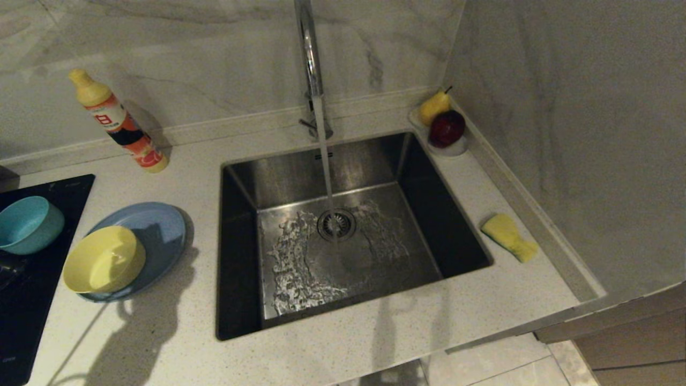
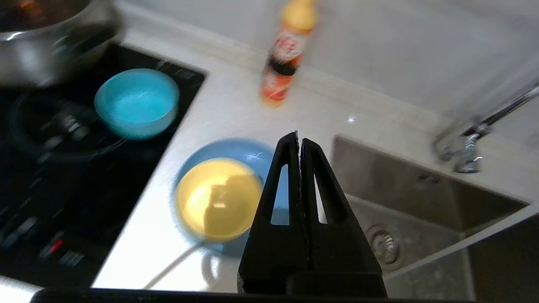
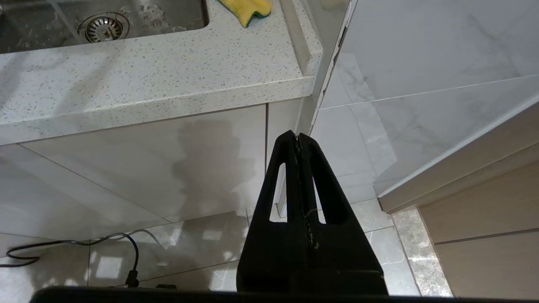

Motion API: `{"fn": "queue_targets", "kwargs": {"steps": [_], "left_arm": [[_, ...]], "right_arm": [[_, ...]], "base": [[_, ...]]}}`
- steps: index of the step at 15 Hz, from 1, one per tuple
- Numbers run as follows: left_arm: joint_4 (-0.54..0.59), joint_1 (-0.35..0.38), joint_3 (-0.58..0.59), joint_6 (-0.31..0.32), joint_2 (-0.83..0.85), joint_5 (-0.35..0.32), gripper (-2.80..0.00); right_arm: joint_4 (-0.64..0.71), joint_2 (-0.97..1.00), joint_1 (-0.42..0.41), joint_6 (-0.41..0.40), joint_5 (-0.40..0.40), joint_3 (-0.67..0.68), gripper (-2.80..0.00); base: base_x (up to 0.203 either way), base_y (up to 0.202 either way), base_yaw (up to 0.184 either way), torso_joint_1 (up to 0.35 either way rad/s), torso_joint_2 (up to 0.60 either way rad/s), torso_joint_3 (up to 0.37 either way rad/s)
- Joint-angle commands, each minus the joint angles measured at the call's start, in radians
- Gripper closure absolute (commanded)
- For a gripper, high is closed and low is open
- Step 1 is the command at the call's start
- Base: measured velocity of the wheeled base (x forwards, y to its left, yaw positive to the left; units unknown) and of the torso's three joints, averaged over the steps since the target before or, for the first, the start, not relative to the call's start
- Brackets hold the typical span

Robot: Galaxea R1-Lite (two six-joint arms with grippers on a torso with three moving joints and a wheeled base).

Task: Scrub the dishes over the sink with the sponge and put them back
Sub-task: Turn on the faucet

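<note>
**Both grippers closed and empty, dishes and sponge on the desk**

Your left gripper (image 2: 299, 141) hangs above the pale speckled stone desk (image 1: 343, 354), just left of the square brushed stainless-steel sink (image 1: 343, 236), with its jaws pressed together on nothing. In its wrist view the tips sit by the right edge of the wide flat light-blue plate (image 1: 158, 230). The pale yellow round bowl (image 1: 103, 259) stands on that plate, toward its left side. The smaller teal-blue bowl (image 1: 27, 224) stands apart from them on the black glass hob (image 1: 32, 316) at the far left.

Your right gripper (image 3: 298, 145) hangs low in front of the cabinet, below the desk's edge, its jaws also shut and holding nothing.

The small squashed yellow sponge (image 1: 508, 236) lies on the desk right of the sink, near the wall. Water runs from the tall chrome tap (image 1: 311, 64) onto the round drain strainer (image 1: 336, 224). An orange-labelled bottle with a yellow cap (image 1: 118, 122) leans behind the plate; a yellow pear (image 1: 433, 106) and a dark red apple (image 1: 447, 127) sit in the back right corner.
</note>
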Motion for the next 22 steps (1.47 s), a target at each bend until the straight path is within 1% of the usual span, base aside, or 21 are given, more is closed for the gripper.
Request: {"fn": "queue_targets", "kwargs": {"steps": [1, 2, 3, 4, 6, 7, 8, 10, 11, 12, 13, 14, 15, 16, 18, 19, 20, 21, 22], "left_arm": [[0.002, 0.009, 0.069, -0.037, -0.097, 0.055, 0.0], [0.017, 0.038, 0.07, -0.048, -0.104, 0.057, 0.0], [0.053, 0.092, 0.06, -0.053, -0.102, 0.053, 0.0], [0.12, 0.149, 0.035, -0.056, -0.098, 0.04, 0.0], [0.264, 0.253, -0.028, -0.055, -0.093, -0.013, 0.0], [0.299, 0.295, -0.05, -0.052, -0.08, -0.024, 0.0], [0.305, 0.334, -0.057, -0.051, -0.058, -0.028, 0.0], [0.304, 0.435, -0.053, -0.054, -0.02, -0.047, 0.0], [0.3, 0.465, -0.029, -0.053, -0.027, -0.085, 0.0], [0.297, 0.467, -0.009, -0.049, -0.063, -0.124, 0.0], [0.299, 0.46, 0.009, -0.033, -0.108, -0.201, 0.0], [0.298, 0.439, 0.036, 0.014, -0.147, -0.29, 0.0], [0.298, 0.422, 0.083, 0.061, -0.176, -0.341, 0.0], [0.296, 0.399, 0.136, 0.09, -0.219, -0.369, 0.0], [0.296, 0.327, 0.238, 0.139, -0.345, -0.407, 0.0], [0.298, 0.293, 0.305, 0.18, -0.415, -0.428, 0.0], [0.293, 0.275, 0.376, 0.217, -0.462, -0.444, 0.0], [0.271, 0.265, 0.439, 0.238, -0.477, -0.453, 0.0], [0.213, 0.26, 0.506, 0.249, -0.48, -0.459, 0.0]], "right_arm": [[0.0, -0.002, 0.001, 0.0, 0.0, 0.0, 0.0], [-0.001, -0.002, 0.001, 0.0, 0.0, 0.0, 0.0], [0.001, -0.002, 0.001, -0.002, 0.0, 0.0, 0.0], [0.001, -0.003, 0.001, 0.0, 0.0, 0.0, 0.0], [-0.001, -0.002, 0.001, 0.0, 0.0, 0.0, 0.0], [0.001, -0.002, 0.001, -0.001, 0.001, 0.0, 0.0], [0.001, -0.003, 0.001, -0.001, 0.0, 0.0, 0.0], [0.001, -0.002, 0.001, 0.0, 0.0, 0.0, 0.0], [0.0, -0.002, 0.001, 0.0, 0.001, 0.0, 0.0], [-0.001, -0.002, 0.001, 0.0, 0.0, 0.0, 0.0], [-0.001, -0.002, 0.001, 0.0, 0.002, 0.0, 0.0], [0.001, -0.002, 0.001, -0.001, 0.001, 0.0, 0.0], [0.0, -0.002, 0.001, -0.002, 0.0, 0.0, 0.0], [0.001, -0.002, 0.001, -0.001, 0.0, 0.0, 0.0], [-0.001, -0.002, 0.001, 0.0, 0.0, 0.0, 0.0], [0.0, -0.002, 0.001, 0.0, 0.0, 0.0, 0.0], [-0.001, -0.003, 0.001, 0.0, 0.0, 0.0, 0.0], [-0.001, -0.001, 0.001, 0.0, 0.0, 0.0, 0.0], [-0.001, -0.003, 0.001, 0.0, 0.0, 0.0, 0.0]], "base": [[0.0, 0.0, 0.0, 0.0, 0.0, 0.0], [0.0, 0.0, 0.0, 0.0, 0.0, 0.0], [0.0, 0.0, 0.0, 0.0, 0.0, 0.0], [0.0, 0.0, 0.0, 0.0, 0.0, 0.0], [0.0, 0.0, 0.0, 0.0, 0.0, 0.0], [0.0, 0.0, 0.0, 0.0, 0.0, 0.0], [0.0, 0.0, 0.0, 0.0, 0.0, 0.0], [0.0, 0.0, 0.0, 0.0, 0.0, 0.0], [0.0, 0.0, 0.0, 0.0, 0.0, 0.0], [0.0, 0.0, 0.0, 0.0, 0.0, 0.0], [0.0, 0.0, 0.0, 0.0, 0.0, 0.0], [0.0, 0.0, 0.0, 0.0, 0.0, 0.0], [0.0, 0.0, 0.0, 0.0, 0.0, 0.0], [0.0, 0.0, 0.0, 0.0, 0.0, 0.0], [0.0, 0.0, 0.0, 0.0, 0.0, 0.0], [0.0, 0.0, 0.0, 0.0, 0.0, 0.0], [0.0, 0.0, 0.0, 0.0, 0.0, 0.0], [0.0, 0.0, 0.0, 0.0, 0.0, 0.0], [0.0, 0.0, 0.0, 0.0, 0.0, 0.0]]}}
